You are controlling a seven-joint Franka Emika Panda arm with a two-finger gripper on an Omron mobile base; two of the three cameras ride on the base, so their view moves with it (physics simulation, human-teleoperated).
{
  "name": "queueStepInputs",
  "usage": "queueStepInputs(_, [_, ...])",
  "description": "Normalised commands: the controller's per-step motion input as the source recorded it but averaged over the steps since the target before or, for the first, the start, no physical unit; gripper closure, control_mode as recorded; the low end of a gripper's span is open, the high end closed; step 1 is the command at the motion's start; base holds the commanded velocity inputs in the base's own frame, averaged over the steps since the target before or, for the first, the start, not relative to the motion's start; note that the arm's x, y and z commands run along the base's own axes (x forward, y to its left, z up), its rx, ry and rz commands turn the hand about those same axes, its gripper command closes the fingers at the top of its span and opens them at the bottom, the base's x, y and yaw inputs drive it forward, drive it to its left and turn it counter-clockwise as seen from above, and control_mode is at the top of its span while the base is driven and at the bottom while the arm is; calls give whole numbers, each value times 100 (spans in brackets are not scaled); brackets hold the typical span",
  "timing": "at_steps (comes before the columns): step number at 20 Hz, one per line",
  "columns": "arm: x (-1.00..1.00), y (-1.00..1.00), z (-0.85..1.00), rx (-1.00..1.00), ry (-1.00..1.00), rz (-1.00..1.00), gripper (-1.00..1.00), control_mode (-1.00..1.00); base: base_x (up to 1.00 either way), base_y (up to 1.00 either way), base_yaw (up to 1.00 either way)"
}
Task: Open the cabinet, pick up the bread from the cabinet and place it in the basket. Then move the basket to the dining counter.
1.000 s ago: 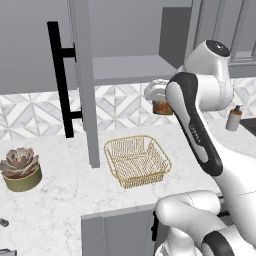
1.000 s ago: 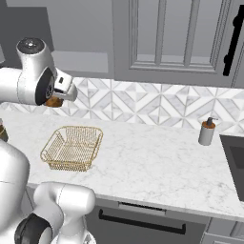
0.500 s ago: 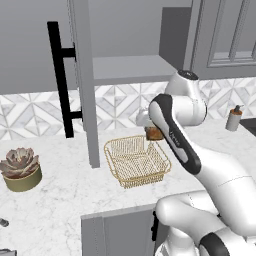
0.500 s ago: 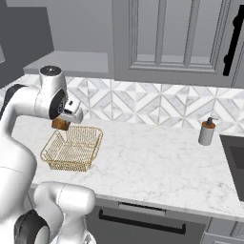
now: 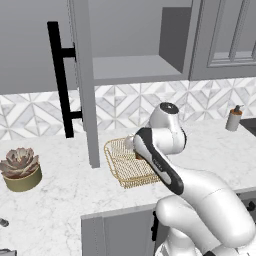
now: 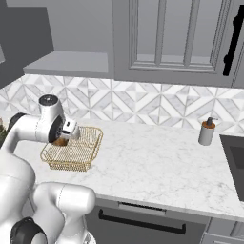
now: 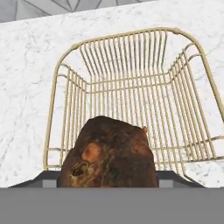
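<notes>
The gold wire basket (image 5: 116, 161) (image 6: 90, 148) (image 7: 57, 85) stands on the marble worktop below the cabinet (image 5: 135, 67), whose door (image 5: 83, 90) hangs open with its black bar handle (image 5: 60, 85) facing left. My gripper (image 6: 66, 135) (image 7: 109, 178) is shut on the bread (image 6: 60, 141) (image 7: 110, 155), a small dark-crusted brown loaf. It holds the loaf above the basket, near one side. The loaf sits between my fingertips in the hand view. The dining counter is out of view.
A potted succulent (image 5: 20, 170) sits at the worktop's left end. A soap dispenser (image 5: 232, 118) (image 6: 207, 132) stands to the right by the tiled wall, with a dark sink (image 6: 236, 164) beyond it. The open door juts out over the counter beside the basket.
The arm has swung down from in front of the cabinet shelf, carrying the bread down toward the basket. The basket has not moved.
</notes>
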Motion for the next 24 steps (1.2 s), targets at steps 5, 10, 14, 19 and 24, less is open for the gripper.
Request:
queueStepInputs(5, [45,0,-64,0,1,0,100,-100,0,0,0])
queueStepInputs(10, [56,17,-19,-1,0,0,100,-100,0,0,0])
queueStepInputs(14, [58,4,0,0,1,0,100,-100,0,0,0])
queueStepInputs(19, [0,0,-44,-1,6,0,100,-100,0,0,0])
queueStepInputs(24, [4,6,-38,0,3,0,100,-100,0,0,0])
